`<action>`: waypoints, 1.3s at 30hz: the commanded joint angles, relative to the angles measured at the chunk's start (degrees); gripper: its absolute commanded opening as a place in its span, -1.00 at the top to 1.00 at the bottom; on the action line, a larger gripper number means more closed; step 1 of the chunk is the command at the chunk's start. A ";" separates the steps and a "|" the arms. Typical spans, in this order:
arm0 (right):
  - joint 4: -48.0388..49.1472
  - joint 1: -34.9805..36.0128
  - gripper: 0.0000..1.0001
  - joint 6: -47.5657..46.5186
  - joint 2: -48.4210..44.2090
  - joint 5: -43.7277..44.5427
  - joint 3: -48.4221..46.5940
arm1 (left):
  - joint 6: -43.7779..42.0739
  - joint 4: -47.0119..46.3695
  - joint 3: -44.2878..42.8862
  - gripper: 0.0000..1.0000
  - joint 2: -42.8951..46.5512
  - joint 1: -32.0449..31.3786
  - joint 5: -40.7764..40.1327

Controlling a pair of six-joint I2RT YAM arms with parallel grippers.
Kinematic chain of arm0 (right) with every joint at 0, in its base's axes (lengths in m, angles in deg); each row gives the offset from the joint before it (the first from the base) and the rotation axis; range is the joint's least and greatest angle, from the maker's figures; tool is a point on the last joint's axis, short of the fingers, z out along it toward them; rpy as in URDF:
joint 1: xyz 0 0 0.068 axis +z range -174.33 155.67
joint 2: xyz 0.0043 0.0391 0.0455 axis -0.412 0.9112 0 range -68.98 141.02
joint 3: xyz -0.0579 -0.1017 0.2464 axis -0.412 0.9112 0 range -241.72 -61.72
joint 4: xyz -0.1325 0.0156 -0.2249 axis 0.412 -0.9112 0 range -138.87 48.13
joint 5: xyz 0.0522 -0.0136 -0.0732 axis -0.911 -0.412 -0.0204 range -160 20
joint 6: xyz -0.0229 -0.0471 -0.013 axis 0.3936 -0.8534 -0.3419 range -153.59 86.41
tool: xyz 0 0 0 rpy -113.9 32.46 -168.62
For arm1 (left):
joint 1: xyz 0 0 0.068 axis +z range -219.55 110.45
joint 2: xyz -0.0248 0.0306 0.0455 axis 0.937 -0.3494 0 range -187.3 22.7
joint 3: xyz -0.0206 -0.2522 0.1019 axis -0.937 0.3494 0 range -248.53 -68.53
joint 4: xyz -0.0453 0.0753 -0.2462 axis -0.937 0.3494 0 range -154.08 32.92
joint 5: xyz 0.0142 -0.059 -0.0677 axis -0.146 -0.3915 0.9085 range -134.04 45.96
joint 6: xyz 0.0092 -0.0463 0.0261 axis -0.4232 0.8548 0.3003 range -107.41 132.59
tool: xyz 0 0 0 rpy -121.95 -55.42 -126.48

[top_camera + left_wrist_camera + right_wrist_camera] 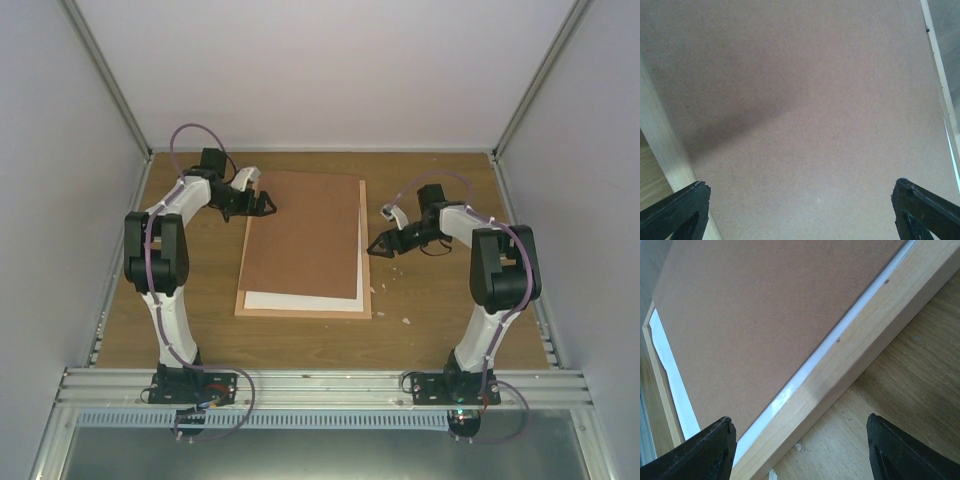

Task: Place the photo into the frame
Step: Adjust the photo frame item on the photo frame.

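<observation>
The frame (367,290) of light wood lies flat mid-table. A plain brown backing board (305,235) lies on it, shifted toward the far end. The photo (300,301) shows only as white strips past the board's near and right edges, and its image is hidden. My left gripper (268,207) hovers open over the board's far left corner. In the left wrist view the board (805,100) fills the space between the fingers (685,205). My right gripper (378,248) is open at the frame's right side, straddling the rail (850,360) with nothing gripped.
Small white scraps (407,321) lie on the wooden table (450,330) right of the frame; one scrap (799,446) sits beside the rail. White enclosure walls and metal posts (110,90) ring the table. A metal rail (320,385) carries the arm bases.
</observation>
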 commanded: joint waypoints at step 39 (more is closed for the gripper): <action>1.40 1.23 -0.40 -1.99 2.10 -2.37 1.92 | -3.89 1.48 8.45 -0.98 0.56 -2.62 -1.10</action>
